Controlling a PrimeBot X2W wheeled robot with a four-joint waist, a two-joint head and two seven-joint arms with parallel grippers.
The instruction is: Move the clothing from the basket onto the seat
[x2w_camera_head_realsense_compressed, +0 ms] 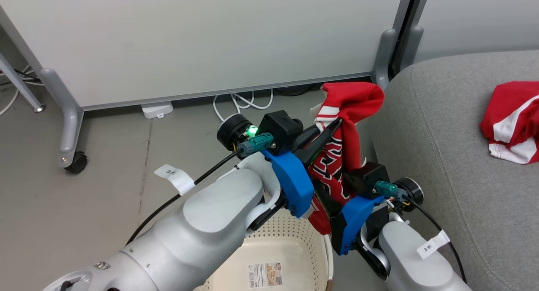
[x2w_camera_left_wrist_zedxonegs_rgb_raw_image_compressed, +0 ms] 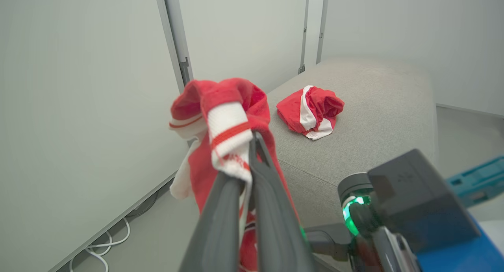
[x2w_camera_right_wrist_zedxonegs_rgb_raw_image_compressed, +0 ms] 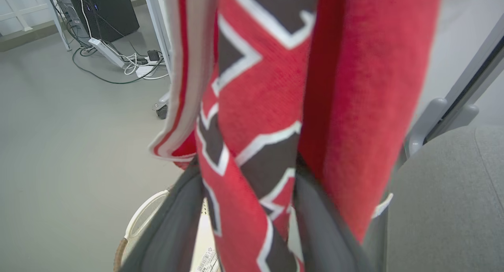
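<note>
Jersey dangles from left hand, part-hiding basket.

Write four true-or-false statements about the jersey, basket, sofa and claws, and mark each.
1. The left claw is shut on the red jersey with white striped trim and dark numerals. True.
2. That jersey lies inside the cream-white perforated plastic basket. False: it hangs from the left claw, over the basket.
3. A crumpled red-and-white garment lies on the grey fabric sofa. True.
4. The right claw is clamped shut. False: its fingers stand apart, the jersey hanging between them.
</note>
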